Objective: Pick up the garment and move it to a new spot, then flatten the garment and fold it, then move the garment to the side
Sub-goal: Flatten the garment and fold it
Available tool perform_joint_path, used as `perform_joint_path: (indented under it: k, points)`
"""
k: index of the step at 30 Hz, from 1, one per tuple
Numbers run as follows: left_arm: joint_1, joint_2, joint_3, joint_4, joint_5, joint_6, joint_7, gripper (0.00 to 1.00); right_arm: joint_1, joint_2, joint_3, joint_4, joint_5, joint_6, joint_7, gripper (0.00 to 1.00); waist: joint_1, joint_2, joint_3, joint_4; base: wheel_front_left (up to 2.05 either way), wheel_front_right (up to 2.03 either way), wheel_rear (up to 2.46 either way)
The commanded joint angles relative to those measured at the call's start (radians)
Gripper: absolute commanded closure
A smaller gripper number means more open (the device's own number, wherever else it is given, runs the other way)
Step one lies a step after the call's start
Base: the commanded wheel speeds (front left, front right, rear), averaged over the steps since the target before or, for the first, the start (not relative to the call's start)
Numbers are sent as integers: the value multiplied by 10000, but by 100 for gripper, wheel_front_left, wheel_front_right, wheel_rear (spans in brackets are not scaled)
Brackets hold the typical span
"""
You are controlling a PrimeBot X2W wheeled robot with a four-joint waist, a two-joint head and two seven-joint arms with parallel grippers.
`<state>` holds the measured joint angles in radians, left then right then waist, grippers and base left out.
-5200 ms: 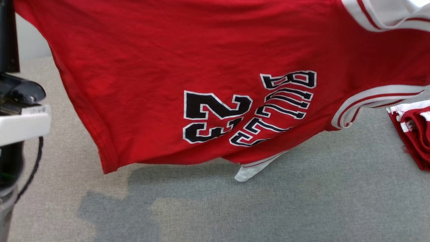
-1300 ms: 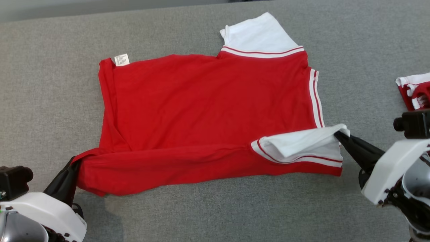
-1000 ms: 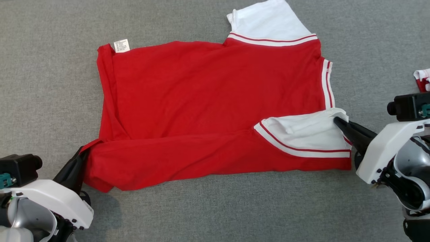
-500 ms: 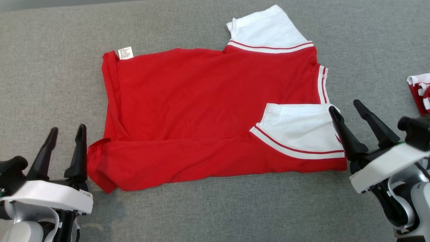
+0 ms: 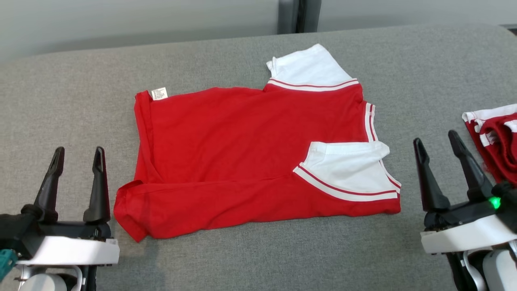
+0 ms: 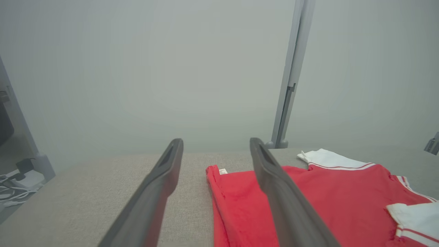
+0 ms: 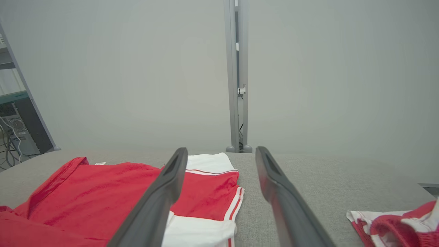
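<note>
Here we have the red garment (image 5: 242, 153) lying on the grey worktop (image 5: 60, 105), in the middle, between our two tools. Its near long edge is folded over onto the body in a band. The near sleeve (image 5: 347, 169), white with red stripe trim, lies turned in on top of the red at the right end. The far sleeve (image 5: 309, 66) sticks out flat past the far edge, and a small white label (image 5: 159, 93) shows at the far left corner.

Our left tool (image 5: 79, 150) stands wide, jaws spread and empty, just beside the garment's near left corner but apart from it. Our right tool (image 5: 434, 137) is wide as well, holding nothing, just off the right end, near the turned-in sleeve. To its right, at the edge of the head view, we see a second red-and-white heap (image 5: 501, 137) of cloth, apart from the garment. Behind the worktop a grey post (image 5: 299, 16) rises against a pale wall (image 5: 121, 20).
</note>
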<state>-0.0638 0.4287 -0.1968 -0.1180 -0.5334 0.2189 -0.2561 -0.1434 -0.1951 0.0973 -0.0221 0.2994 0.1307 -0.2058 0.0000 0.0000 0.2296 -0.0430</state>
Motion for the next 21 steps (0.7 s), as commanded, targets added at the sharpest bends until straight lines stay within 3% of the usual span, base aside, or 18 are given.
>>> perform_joint_path:
  k: [1, 10, 21]
  points:
    - [147, 50, 5, 157, 179, -147, -54, 0, 157, 66, -56, 70, -136, 1, -29, 0, 0, 0, -206, 25, 0, 0, 0]
    - [308, 33, -41, 768, 422, -579, -80, 0, 450, 291, -165, 464, -176, 1, 144, 0, 0, 0, -387, 121, 0, 0, 0]
    - [315, -209, -446, 1371, 457, -784, -3, 0, 269, 411, -158, 1044, -230, 1, 302, 0, 0, 0, -121, 195, 0, 0, 0]
